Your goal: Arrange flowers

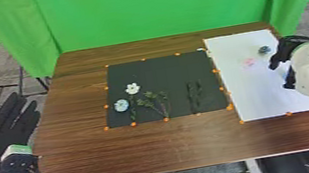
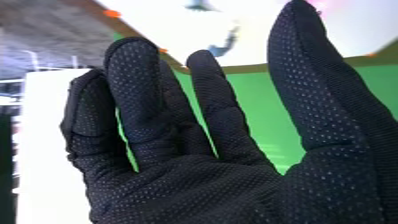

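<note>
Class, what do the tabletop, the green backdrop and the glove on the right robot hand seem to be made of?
Tabletop: smooth brown wood or wood-look laminate, judging by its streaky grain; which one stays open. Green backdrop: probably matte cloth, as it hangs in vertical folds. Black glove on the right robot hand: textured fabric, likely knitted, given its fine speckled pattern.

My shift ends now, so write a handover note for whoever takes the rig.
Left hand: open, empty, beside the brown wooden table.
Right hand: open, empty, by the white rectangular sheet.
On it: pink flower, dark blue flower.
Black rectangular sheet: white flower, pale blue flower, green leafy sprigs.
Done: flowers lie on both sheets.
Remaining: probably further arranging; target layout unclear.
</note>
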